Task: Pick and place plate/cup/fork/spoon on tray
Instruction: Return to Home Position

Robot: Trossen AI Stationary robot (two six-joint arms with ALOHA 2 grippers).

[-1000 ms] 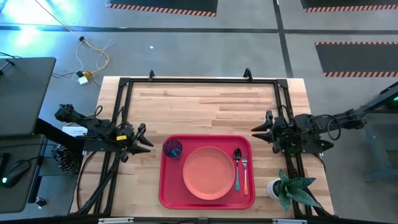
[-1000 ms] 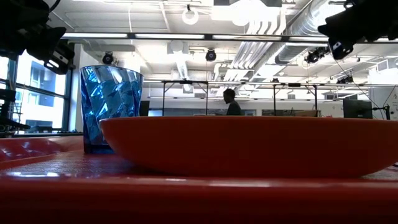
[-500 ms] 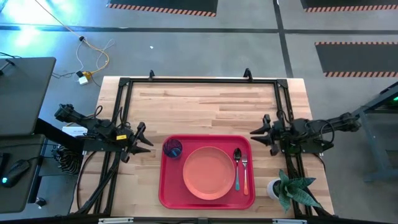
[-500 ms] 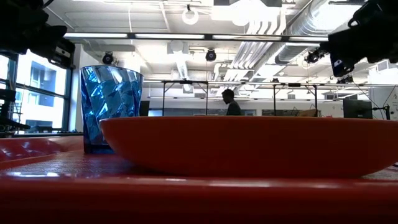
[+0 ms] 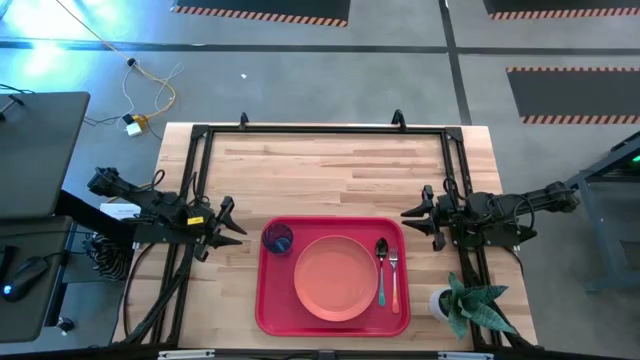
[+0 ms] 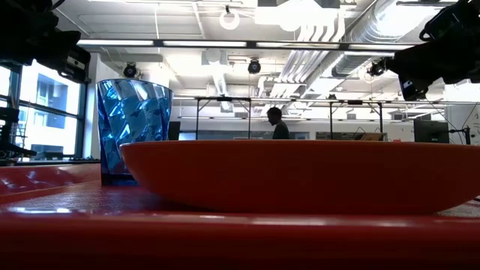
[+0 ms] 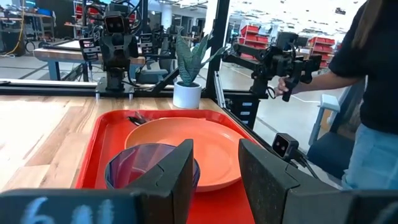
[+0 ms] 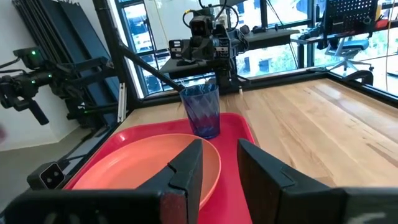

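The red tray lies at the table's near middle. On it rest the salmon-orange plate, the blue cup upright at its far left corner, and the blue-handled spoon and orange-handled fork side by side right of the plate. My left gripper is open and empty just left of the tray. My right gripper is open and empty just right of the tray. The cup also shows in the left wrist view and the right wrist view.
A small potted plant stands at the table's near right corner. A black frame runs along the table's far and side edges. Bare wood lies beyond the tray toward the far edge. A person stands beside the table.
My right gripper has come down a little, staying open. Nothing on the tray has moved.
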